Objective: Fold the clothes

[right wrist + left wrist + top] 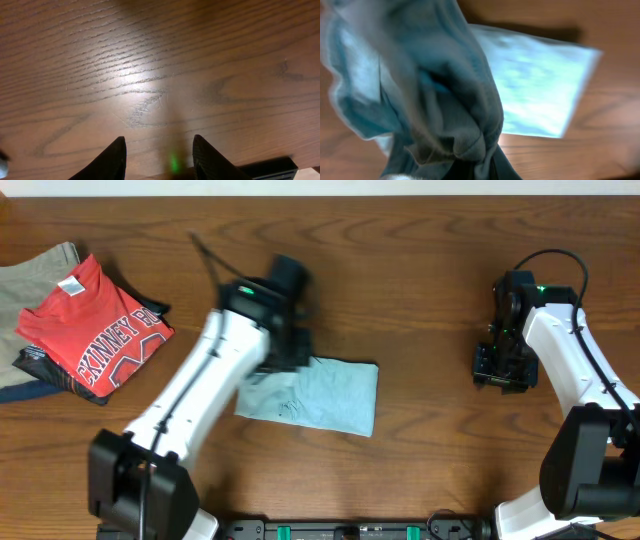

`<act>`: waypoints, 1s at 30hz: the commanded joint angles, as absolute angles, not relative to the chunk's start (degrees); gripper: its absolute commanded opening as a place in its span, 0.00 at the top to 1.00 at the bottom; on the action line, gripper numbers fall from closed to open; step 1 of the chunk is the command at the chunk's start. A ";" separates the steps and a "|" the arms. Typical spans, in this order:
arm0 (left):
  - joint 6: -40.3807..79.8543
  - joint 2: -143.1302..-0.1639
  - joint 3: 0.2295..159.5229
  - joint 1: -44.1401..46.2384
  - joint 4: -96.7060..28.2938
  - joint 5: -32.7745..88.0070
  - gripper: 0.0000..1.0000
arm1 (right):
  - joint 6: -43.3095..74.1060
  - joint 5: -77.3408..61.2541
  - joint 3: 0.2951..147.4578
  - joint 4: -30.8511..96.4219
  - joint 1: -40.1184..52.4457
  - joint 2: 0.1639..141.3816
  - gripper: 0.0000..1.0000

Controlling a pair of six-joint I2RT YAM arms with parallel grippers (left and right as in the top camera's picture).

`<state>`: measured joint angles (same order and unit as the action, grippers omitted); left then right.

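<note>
At the far left edge of the desk [420,270] sits a stack of folded clothes [40,275], a red T-shirt [95,330] on top, well apart from the work. Nearer the middle, the left end effector [285,345] hangs over the left end of the light blue garment [330,395]. Its wrist view shows a gathered fold of that cloth drawn into a tight bunch at the bottom of the frame. The fingers are buried in fabric there, so I judge it clenched on the garment rather than see it outright. From that grip the rest of the garment lies flat on the desk and stretches away to the right. Its long axis runs roughly left to right with a slight tilt. By my reading, the lifted edge would have to travel rightward along that axis to land on the flat part. Far to the right, the right end effector [159,145] hovers over the wood, fingers spread, grasping nothing, well apart from the cloth. The left arm is clearly the nearer one.
</note>
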<state>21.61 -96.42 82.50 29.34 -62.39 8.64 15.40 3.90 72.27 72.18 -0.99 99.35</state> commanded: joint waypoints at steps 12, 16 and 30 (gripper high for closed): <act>29.76 -104.49 83.48 43.86 -57.25 8.56 0.94 | 14.04 4.27 73.28 72.25 -1.10 98.24 0.58; 28.77 -104.53 83.50 43.38 -57.32 8.47 0.94 | 13.67 4.03 73.28 72.23 -1.10 98.24 0.57; 21.61 -97.69 92.18 28.75 -70.94 2.31 0.94 | 6.79 -2.02 73.28 71.40 -1.06 98.24 0.57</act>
<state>24.51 -101.06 88.23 31.31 -69.10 5.30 8.03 -1.28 72.27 71.53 -0.99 99.35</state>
